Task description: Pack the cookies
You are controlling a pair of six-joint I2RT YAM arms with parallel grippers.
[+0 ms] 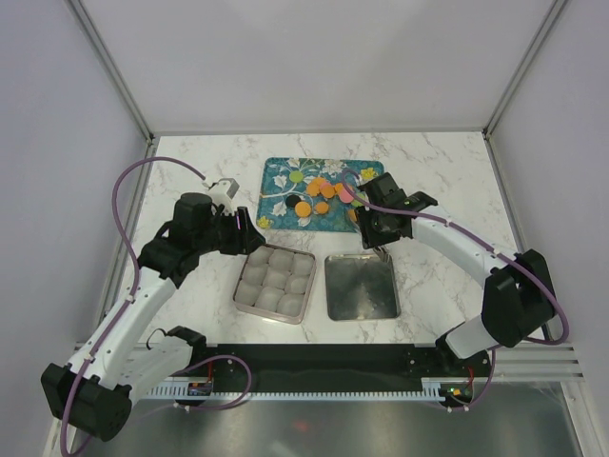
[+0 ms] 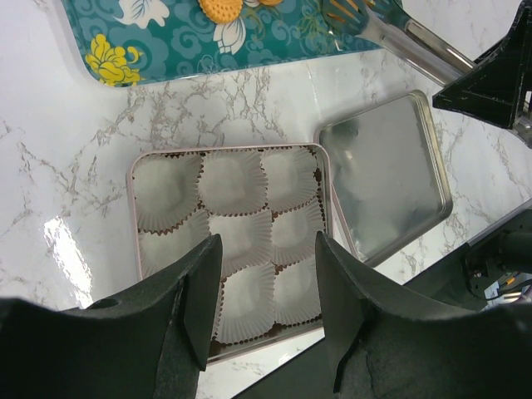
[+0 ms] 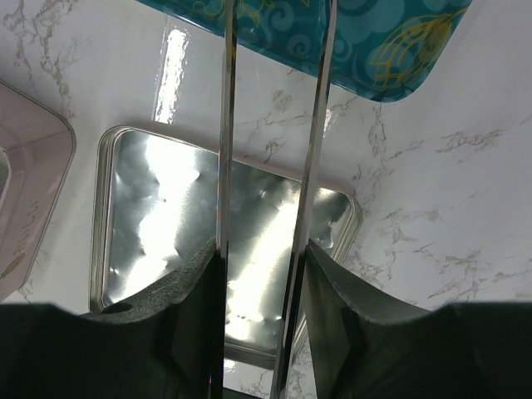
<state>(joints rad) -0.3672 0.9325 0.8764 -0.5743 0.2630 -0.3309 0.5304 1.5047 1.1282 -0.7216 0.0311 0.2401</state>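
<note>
Cookies [image 1: 320,195] flat on teal tray [image 1: 285,224]; right end effector [image 3: 264,266] grips tongs [image 3: 226,125]; left end effector [image 2: 268,253] parted, empty.

1. I see the tray [image 1: 276,217] at the back of the table, the cookies [image 1: 319,195] lying on it.
2. In front of it sits the tin [image 1: 244,275], with paper cups [image 1: 276,282] inside.
3. The lid [image 1: 361,286] lies just right of the tin.
4. Tongs [image 3: 226,125], clamped in the right gripper [image 3: 262,258], reach over the lid towards the tray.

White arm links [image 1: 133,319], black joints [image 1: 519,295] — purple cables [image 1: 117,205] looping; matte black fingers [image 2: 195,299], chunky.
</note>
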